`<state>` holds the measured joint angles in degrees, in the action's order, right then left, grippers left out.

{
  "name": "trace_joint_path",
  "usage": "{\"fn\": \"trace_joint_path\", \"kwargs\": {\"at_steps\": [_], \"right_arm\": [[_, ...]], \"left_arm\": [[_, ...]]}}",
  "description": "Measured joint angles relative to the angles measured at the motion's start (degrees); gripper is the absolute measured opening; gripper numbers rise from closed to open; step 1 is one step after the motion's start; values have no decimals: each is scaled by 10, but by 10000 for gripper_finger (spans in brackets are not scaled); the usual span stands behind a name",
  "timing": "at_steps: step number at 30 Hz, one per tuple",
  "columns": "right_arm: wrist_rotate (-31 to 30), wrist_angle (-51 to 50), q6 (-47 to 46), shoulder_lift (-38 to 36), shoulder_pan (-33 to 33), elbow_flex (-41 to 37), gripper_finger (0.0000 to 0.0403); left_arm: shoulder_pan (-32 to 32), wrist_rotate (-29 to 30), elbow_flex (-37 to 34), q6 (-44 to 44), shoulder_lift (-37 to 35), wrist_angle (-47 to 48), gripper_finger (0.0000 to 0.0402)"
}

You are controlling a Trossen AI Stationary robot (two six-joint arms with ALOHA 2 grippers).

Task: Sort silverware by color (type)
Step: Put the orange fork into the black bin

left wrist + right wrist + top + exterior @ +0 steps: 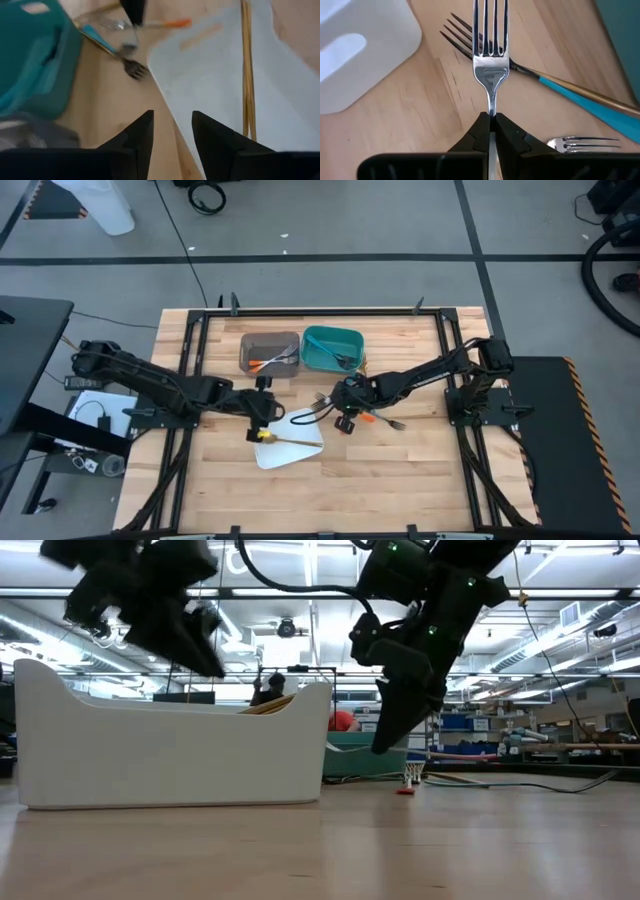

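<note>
Right gripper (491, 131) pinched tight on the neck of a silver fork (490, 45), tines pointing away from the wrist, above the wood table (400, 480) at about 3 o'clock of the white tray (300, 448). Beneath it, a dark fork with teal-blue handle (555, 82). Left gripper (172, 132) spread, empty, over the tray's edge. Gold-handled piece (290, 441) lying in the tray.

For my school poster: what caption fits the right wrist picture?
Right gripper pinching a silver fork above the wooden table.
</note>
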<state>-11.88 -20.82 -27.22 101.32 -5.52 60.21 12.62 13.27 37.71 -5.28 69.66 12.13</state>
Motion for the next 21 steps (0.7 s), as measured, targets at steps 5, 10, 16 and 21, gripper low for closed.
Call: {"fn": "trace_joint_path", "kwargs": {"at_steps": [5,10,16,21], "right_arm": [[1,-19,4,0,-1,19,20],[1,-45,18,0,-1,48,20],[-21,-62,30,1,-3,73,20],[-35,-89,39,0,-3,104,20]], "left_arm": [[-1,28,-30,-3,-16,-28,142],[0,31,-35,-4,-57,-14,142],[10,30,-81,-5,-87,-81,142],[11,33,-133,9,-125,-120,142]]}}
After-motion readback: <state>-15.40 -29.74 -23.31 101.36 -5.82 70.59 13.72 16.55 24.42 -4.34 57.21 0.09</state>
